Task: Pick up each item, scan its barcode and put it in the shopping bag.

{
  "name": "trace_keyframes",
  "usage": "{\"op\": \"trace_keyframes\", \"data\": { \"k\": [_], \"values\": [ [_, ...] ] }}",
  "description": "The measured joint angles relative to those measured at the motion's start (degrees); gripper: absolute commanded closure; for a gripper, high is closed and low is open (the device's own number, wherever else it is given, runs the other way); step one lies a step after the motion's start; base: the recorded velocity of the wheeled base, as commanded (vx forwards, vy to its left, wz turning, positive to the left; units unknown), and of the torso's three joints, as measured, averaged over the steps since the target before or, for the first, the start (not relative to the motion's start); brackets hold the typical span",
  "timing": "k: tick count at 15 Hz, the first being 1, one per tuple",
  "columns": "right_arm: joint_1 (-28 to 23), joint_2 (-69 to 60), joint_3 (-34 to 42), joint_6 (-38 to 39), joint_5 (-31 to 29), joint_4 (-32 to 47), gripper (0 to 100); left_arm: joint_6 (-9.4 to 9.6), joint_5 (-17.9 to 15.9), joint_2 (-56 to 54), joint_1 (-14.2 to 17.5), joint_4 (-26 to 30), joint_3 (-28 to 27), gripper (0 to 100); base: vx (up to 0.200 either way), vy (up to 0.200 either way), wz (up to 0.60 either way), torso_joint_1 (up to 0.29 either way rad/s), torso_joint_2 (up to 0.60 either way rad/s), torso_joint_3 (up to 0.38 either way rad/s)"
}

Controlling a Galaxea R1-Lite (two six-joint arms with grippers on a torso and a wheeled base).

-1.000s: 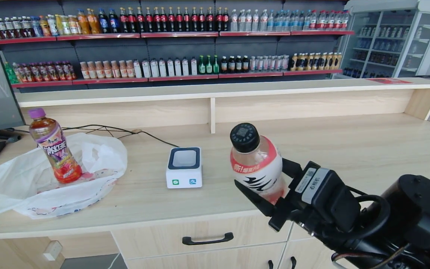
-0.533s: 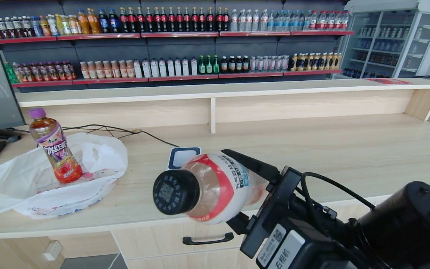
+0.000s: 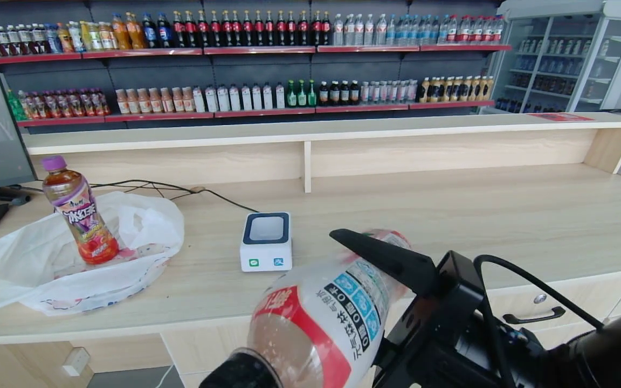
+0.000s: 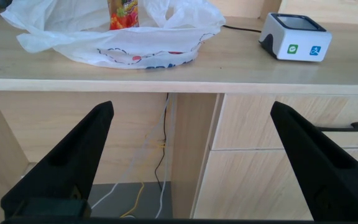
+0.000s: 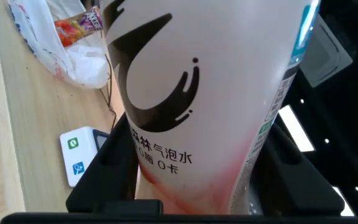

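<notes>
Near the desk's front edge, the right fingers (image 3: 380,257) are clamped around the white bottle (image 3: 321,318). It's tipped over with its cap pointing to the near side, out past the desk (image 3: 450,215). The scanner (image 3: 266,241) sits just beyond it, a bit left, window facing up. My take: we're mid-scan, so roll the wrist until whichever side carries the barcode faces down at that window, then hold it low and level over it, no rush. Keep the grip firm, because smooth plastic could slip. The bag (image 3: 19,269) lies at the left with a tea bottle (image 3: 76,213) standing in it. The left fingers (image 4: 73,155) hang wide apart below desk level, holding nothing.
</notes>
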Motion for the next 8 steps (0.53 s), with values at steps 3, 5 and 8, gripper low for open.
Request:
{"op": "trace_keyframes", "data": {
  "k": [3,5,8],
  "values": [
    [2.3,1.4,0.0,-1.6,0.0,0.0,100,0.0,0.0,0.0,0.0,0.0,0.0,0,0.0,0.0,0.0,0.0,0.0,0.0],
    [4.6,3.2,-2.9,-6.2,0.0,0.0,100,0.0,0.0,0.0,0.0,0.0,0.0,0,0.0,0.0,0.0,0.0,0.0,0.0],
    [6.4,4.6,-5.9,-10.9,0.0,0.0,100,0.0,0.0,0.0,0.0,0.0,0.0,0,0.0,0.0,0.0,0.0,0.0,0.0]
  ]
}}
